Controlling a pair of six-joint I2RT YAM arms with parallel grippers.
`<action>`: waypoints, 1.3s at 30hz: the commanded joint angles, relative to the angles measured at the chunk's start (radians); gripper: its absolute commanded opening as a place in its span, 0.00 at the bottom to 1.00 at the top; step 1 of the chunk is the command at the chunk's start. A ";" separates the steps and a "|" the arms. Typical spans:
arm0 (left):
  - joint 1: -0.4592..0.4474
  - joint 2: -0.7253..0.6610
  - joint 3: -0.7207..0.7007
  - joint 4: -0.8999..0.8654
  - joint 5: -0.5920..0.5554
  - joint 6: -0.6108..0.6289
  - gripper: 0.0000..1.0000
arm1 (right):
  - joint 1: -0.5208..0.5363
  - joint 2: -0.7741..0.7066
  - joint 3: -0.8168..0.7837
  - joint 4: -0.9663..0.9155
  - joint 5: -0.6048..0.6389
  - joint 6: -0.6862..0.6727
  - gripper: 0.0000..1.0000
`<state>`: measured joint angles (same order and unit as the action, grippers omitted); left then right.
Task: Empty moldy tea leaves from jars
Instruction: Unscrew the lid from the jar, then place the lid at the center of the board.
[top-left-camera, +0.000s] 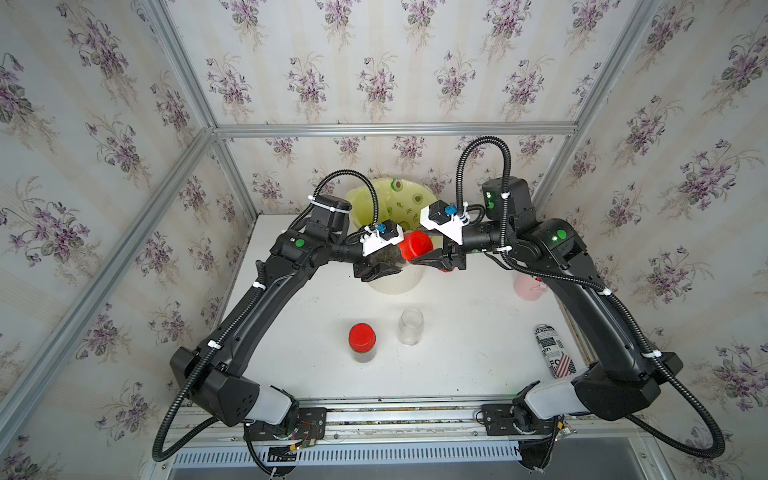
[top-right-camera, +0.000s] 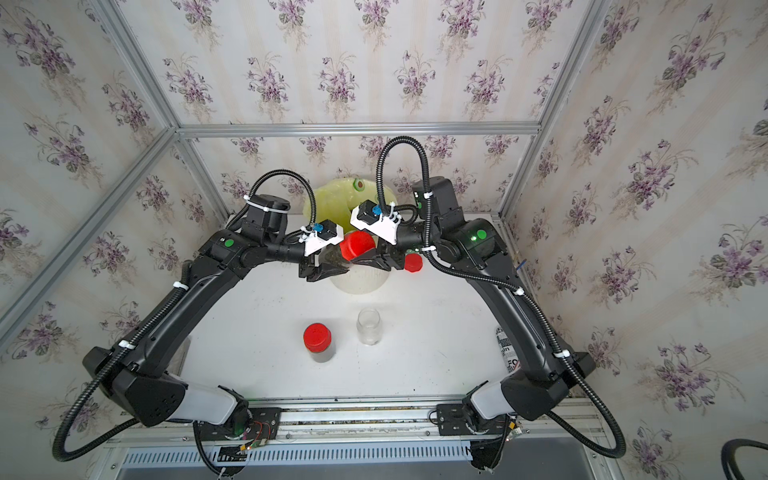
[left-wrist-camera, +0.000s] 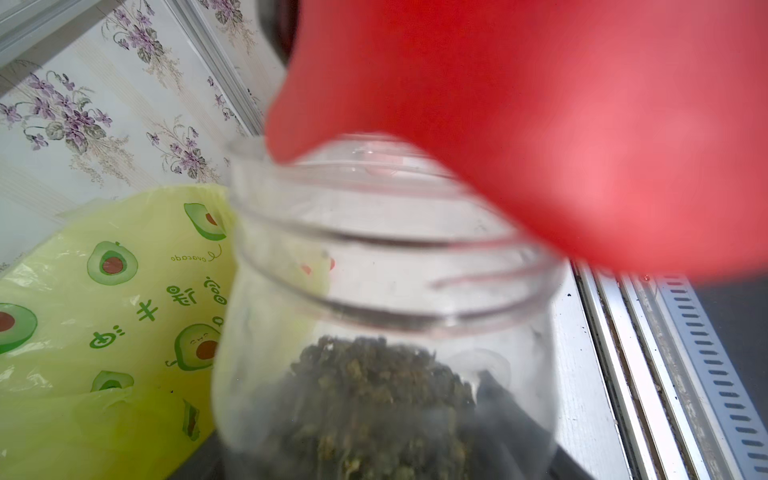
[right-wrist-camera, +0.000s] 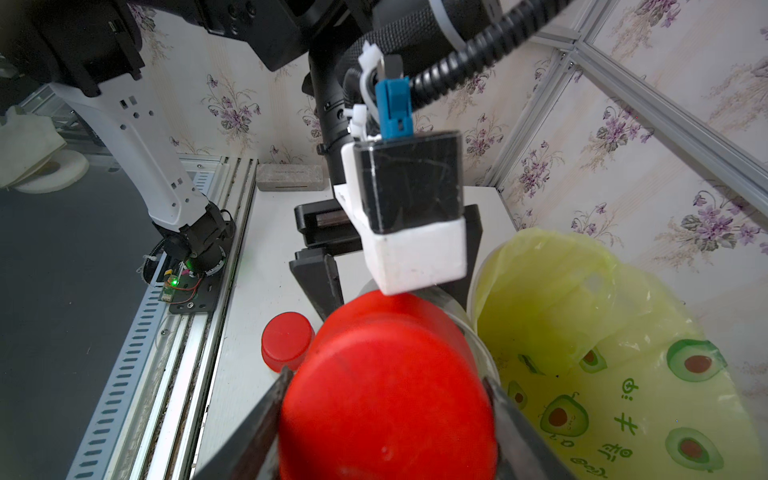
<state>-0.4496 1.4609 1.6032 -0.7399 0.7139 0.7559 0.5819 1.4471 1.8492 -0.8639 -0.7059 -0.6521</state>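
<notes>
My left gripper (top-left-camera: 380, 270) is shut on a clear jar (left-wrist-camera: 386, 270) that holds dark moldy tea leaves (left-wrist-camera: 374, 395). The jar hangs tilted over the near rim of the cream bin (top-left-camera: 395, 286). Its threaded mouth is uncovered. My right gripper (right-wrist-camera: 388, 415) is shut on the jar's red cap (top-left-camera: 415, 245), which sits just off the mouth, beside its rim. A second jar (top-left-camera: 362, 343), capped and with dark leaves inside, stands on the table. An empty jar without a cap (top-left-camera: 410, 326) stands next to it. A loose red cap (top-right-camera: 412, 262) lies by the bin.
The bin is lined with a yellow avocado-print bag (top-left-camera: 399, 199) and stands at the back of the white table (top-left-camera: 457, 365). A pink cup (top-left-camera: 524, 286) stands at the right, partly behind my right arm. A printed can (top-left-camera: 555, 351) lies near the right edge.
</notes>
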 joint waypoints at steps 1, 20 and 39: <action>0.001 -0.003 0.004 0.011 0.004 0.000 0.74 | -0.016 -0.033 -0.017 0.068 0.010 0.054 0.46; 0.008 -0.022 0.063 0.010 -0.018 0.001 0.73 | -0.190 -0.170 -0.351 0.168 0.417 0.588 0.47; 0.014 0.003 0.165 0.028 -0.217 0.005 0.74 | -0.209 -0.163 -0.859 0.485 0.574 0.874 0.48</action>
<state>-0.4366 1.4506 1.7508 -0.7452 0.5709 0.7647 0.3733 1.2739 1.0271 -0.4843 -0.1635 0.1589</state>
